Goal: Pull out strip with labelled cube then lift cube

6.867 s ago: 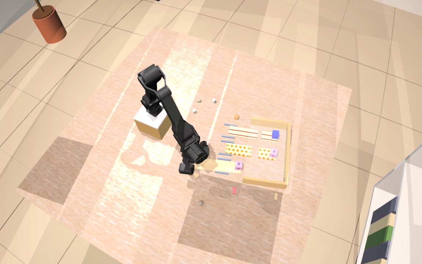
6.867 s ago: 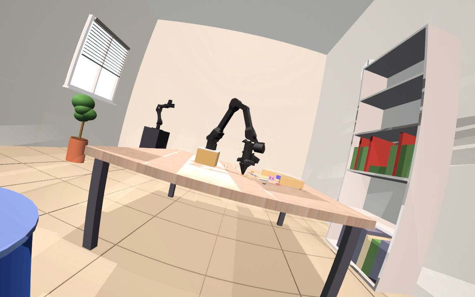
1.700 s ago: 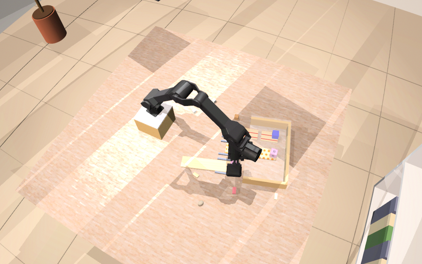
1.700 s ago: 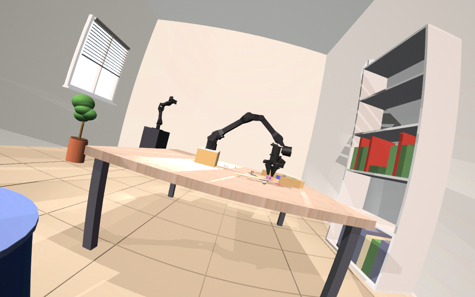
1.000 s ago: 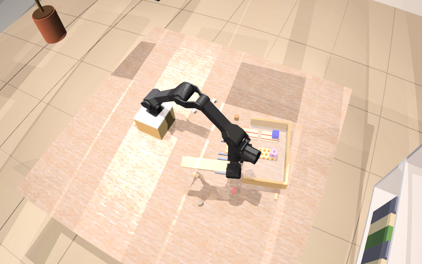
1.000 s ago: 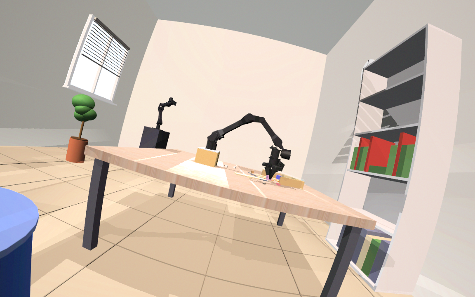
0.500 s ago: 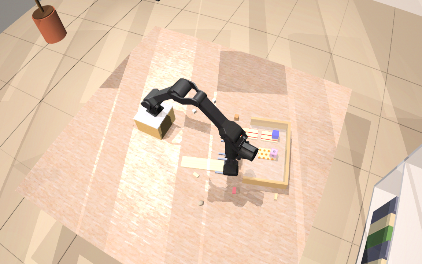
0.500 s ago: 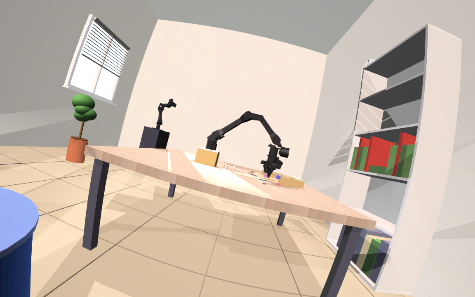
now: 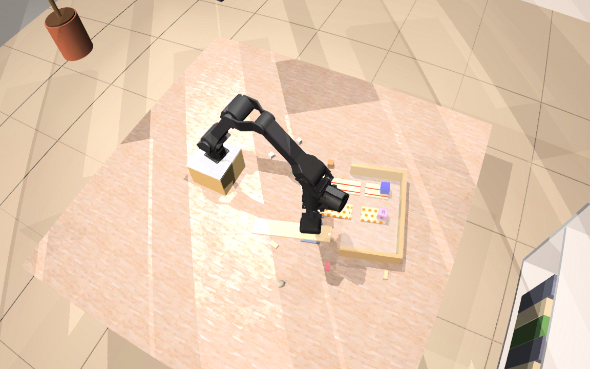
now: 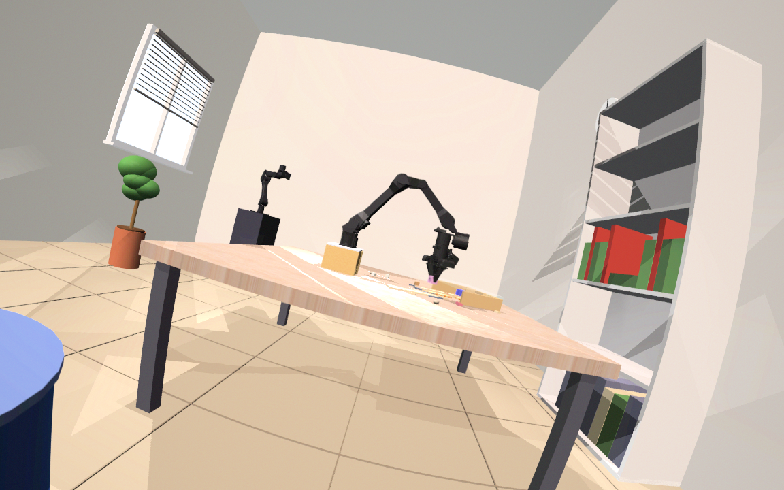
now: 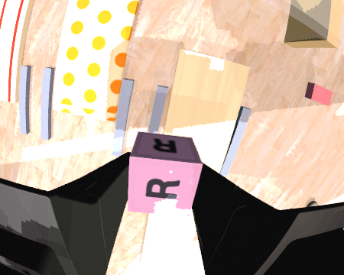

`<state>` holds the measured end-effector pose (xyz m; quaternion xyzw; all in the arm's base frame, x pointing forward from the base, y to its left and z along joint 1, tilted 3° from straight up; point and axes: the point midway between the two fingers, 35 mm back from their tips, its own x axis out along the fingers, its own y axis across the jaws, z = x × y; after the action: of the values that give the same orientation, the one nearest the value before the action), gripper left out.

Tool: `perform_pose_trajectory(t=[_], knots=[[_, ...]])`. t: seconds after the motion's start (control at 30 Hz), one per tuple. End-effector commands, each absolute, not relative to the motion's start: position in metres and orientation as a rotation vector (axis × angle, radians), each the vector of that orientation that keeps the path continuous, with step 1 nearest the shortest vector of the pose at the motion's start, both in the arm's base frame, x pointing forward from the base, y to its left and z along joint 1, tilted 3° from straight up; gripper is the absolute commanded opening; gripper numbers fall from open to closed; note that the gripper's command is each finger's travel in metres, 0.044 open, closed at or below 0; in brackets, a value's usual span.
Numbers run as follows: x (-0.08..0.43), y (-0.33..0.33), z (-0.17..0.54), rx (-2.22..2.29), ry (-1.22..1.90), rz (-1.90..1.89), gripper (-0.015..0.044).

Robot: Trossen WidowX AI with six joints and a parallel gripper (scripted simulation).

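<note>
My gripper (image 11: 162, 163) is shut on the pink cube (image 11: 162, 184) (image 10: 430, 279) marked R and holds it above the plain pale strip (image 9: 278, 228) (image 11: 206, 92). That strip is in one piece and lies pulled mostly out of the walled area. The dotted strip (image 11: 93, 46) is split by a gap from its far piece (image 9: 367, 214), which carries another R cube (image 9: 382, 212). The striped strip (image 9: 348, 186) (image 11: 3, 50) is also split from its far piece (image 9: 373, 189), which carries a blue cube (image 9: 384, 187) (image 10: 459, 292). In the top view the arm hides the held cube.
Low wooden walls (image 9: 402, 206) (image 10: 481, 300) enclose the far pieces. Grey-blue rails (image 11: 47, 103) flank the strips. A red block (image 9: 327, 266) (image 11: 321, 94), a stone (image 9: 280, 283), an orange cube (image 9: 330, 163) and small white cubes (image 9: 299, 140) lie around.
</note>
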<state>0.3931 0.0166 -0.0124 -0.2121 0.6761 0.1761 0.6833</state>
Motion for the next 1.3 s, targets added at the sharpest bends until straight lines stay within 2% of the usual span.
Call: perform_pose_trajectory(t=[0.0,0.73,1.03,1.27], knots=[[0.385,0.016,-0.011,-0.474,1.519,0.391,0.0],[0.307,0.013,-0.015,-0.473,1.525,0.393,0.0],[0.305,0.014,0.02,-0.473,1.525,0.393,0.0],[0.305,0.014,0.021,-0.473,1.525,0.393,0.0]])
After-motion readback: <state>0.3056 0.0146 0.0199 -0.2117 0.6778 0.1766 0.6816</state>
